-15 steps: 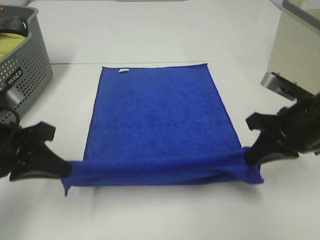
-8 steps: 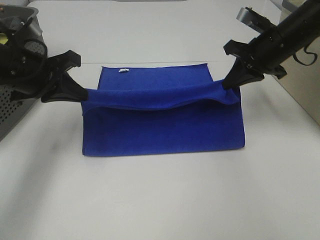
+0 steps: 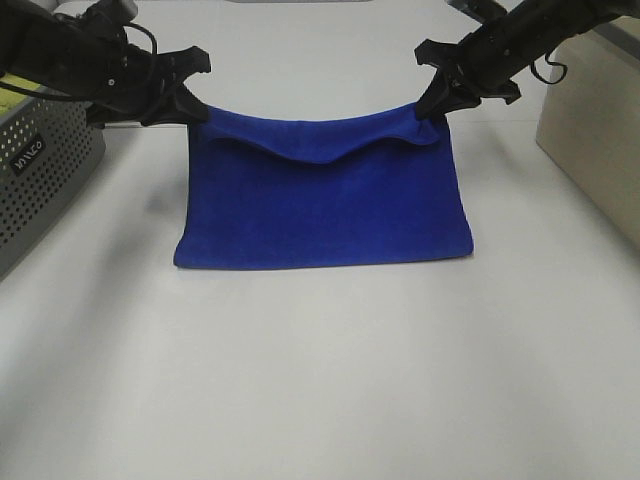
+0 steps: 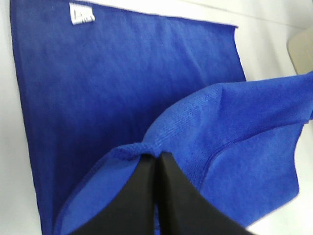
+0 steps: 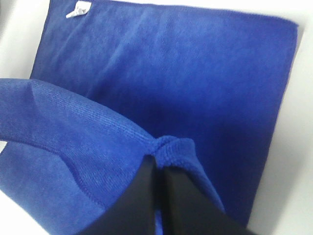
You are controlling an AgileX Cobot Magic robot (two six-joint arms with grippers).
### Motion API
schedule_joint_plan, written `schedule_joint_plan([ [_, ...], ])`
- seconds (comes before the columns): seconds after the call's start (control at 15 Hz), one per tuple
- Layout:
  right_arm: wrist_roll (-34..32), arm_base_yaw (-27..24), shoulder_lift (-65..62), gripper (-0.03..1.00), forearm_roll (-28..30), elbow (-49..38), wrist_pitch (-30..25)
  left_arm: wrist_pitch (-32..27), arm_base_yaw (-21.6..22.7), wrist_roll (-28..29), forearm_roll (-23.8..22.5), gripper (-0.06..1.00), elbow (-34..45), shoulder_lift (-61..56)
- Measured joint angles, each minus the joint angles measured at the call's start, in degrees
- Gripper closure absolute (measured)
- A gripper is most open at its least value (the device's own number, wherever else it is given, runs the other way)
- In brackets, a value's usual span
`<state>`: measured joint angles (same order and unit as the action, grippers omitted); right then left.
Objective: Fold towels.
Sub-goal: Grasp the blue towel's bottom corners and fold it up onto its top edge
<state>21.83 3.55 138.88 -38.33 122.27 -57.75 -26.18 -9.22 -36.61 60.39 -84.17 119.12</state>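
Note:
A royal-blue towel [image 3: 325, 205] lies on the white table [image 3: 320, 380], doubled over with its fold toward the near side. My left gripper [image 3: 192, 108] is shut on one corner of the upper layer at the far left. At the far right, my right gripper [image 3: 430, 106] is shut on the other corner. The held edge sags in the middle between them. In the left wrist view the black fingers [image 4: 168, 196] pinch the towel [image 4: 107, 93] above the lower layer, whose white tag [image 4: 81, 13] shows. The right wrist view shows the same pinch on the towel [image 5: 186, 73], with the tag [image 5: 78, 10] visible.
A grey perforated basket [image 3: 45, 170] holding a yellow-green cloth [image 3: 12, 100] stands at the left edge. A beige box [image 3: 595, 130] stands at the right edge. White tabletop stretches in front of the towel.
Both grippers have carried the towel's near edge up and over toward the far edge, doubling the towel. The near side is now a fold.

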Motion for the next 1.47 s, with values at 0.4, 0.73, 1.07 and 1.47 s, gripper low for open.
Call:
schedule_joint_plan([
  [0.4,-0.11,0.0,9.4,0.95,0.17,11.06,6.13,6.65,0.0,-4.01,-0.97,0.94,-12.83,10.71],
  [0.73,-0.11,0.0,11.92,0.92,0.06,11.12,10.83,9.91,0.0,-6.19,-0.97,0.92,-16.33,15.36],
  [1.07,-0.11,1.38,11.92,0.54,-0.57,11.17,12.72,11.12,-0.06,-10.03,-0.97,0.41,-16.9,15.64],
  [1.47,-2.86,-0.52,9.51,0.23,5.9,11.17,1.78,7.28,0.0,-5.9,-6.19,0.31,-16.96,13.92],
])
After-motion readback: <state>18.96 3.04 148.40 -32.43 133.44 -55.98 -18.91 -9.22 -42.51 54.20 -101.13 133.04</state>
